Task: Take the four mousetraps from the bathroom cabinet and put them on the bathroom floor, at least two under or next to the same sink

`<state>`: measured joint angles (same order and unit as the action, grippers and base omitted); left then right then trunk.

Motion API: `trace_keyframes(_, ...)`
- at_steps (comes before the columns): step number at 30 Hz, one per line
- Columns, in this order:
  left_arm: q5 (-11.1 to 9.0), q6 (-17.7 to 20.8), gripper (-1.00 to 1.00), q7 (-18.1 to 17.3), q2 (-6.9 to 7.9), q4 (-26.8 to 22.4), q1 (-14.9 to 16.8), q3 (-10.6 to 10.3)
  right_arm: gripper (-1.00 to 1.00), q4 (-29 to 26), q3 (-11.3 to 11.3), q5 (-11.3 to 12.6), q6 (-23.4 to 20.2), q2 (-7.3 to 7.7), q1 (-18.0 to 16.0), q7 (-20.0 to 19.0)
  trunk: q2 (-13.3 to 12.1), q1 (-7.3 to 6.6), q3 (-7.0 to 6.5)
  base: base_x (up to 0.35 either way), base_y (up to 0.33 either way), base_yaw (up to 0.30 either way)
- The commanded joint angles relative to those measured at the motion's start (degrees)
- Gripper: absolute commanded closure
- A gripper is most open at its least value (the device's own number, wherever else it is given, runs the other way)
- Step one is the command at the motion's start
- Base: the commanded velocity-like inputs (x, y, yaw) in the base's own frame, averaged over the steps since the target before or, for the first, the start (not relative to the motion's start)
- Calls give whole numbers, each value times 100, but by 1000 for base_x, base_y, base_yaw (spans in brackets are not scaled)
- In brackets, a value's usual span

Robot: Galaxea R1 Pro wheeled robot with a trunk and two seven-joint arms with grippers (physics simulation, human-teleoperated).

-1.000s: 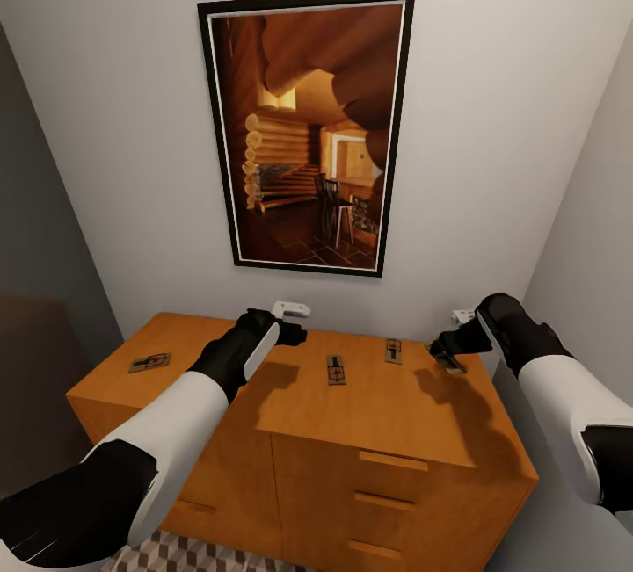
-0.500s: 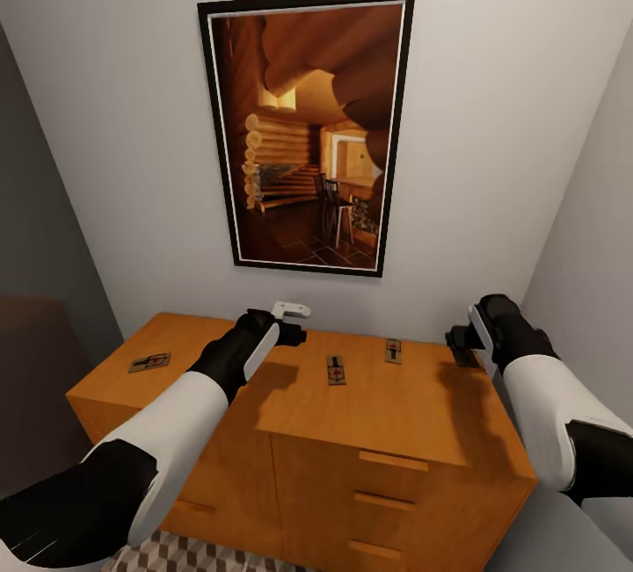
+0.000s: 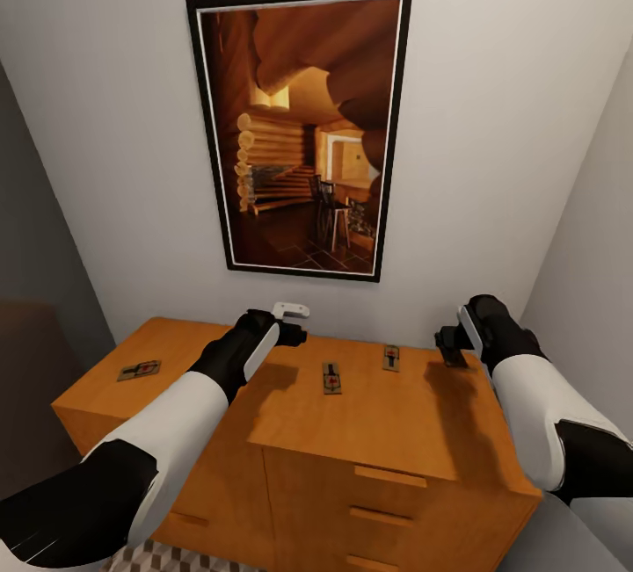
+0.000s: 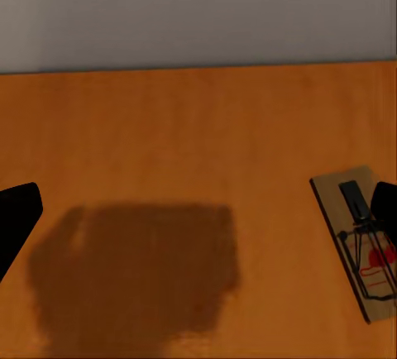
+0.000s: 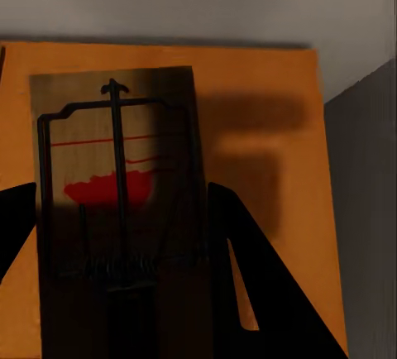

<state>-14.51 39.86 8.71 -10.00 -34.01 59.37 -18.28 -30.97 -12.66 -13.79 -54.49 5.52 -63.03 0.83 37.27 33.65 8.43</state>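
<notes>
Head view: the wide orange-brown wooden drawer cabinet (image 3: 396, 431) stands against a pale wall under a black-framed picture of a log-cabin interior (image 3: 299, 124). Three small tan wooden mousetraps lie flat on its top: one near the left end (image 3: 139, 370), two near the middle (image 3: 331, 377) (image 3: 390, 357), the middle pair with long axes running front to back. The black left gripper (image 3: 294, 335) hovers above the top near the back edge; whether its jaws stand apart cannot be told here. The black right gripper (image 3: 453, 348) is raised over the right end with a dark object between its fingers. Left wrist view: bare cabinet top, the gripper's shadow, and one mousetrap (image 4: 360, 239) lying nearby, unheld; fingertips sit at both frame edges, so the jaws appear spread and hold nothing. Right wrist view: the fourth mousetrap (image 5: 116, 210) sits clamped between the fingers, long axis along them, red bait patch mid-board. Risk, in my judgement: the grip covers one end only, so a swing toward the close right wall could knock the board loose.
</notes>
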Motion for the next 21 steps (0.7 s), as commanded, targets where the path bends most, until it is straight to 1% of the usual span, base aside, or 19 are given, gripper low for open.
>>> trace_keyframes(1, -61, 20, -100, 52, 0, -2, 6, -20, 100, -5, -20, 12, -22, -4, -4, 14, 8, 4, 10, 252, -164, 0)
trace_keyframes(5, -61, 22, -100, 54, 0, -8, 5, -25, 100, -5, -20, 9, -39, -6, -3, 14, 8, 4, 10, 246, -161, 0)
trace_keyframes(8, -61, 22, -100, 53, 0, -7, 5, -24, 100, -5, -24, 12, -52, -2, 4, 11, 8, 4, 10, 103, -63, 0)
trace_keyframes(18, -61, 22, -100, 52, 0, -1, 5, -18, 100, -5, -19, 8, -212, 3, 44, 4, 8, 4, 10, 17, -10, 0)
trace_keyframes(20, -61, 22, -100, 52, 0, -1, 5, -18, 100, -3, -15, 8, -220, 2, 52, -30, 8, 4, 10, 1, -1, 0)
trace_keyframes(21, -61, 22, -100, 52, 0, -1, 5, -18, 100, 1, -2, 6, -224, 2, 56, -119, 8, 4, 10, 0, 0, 0)
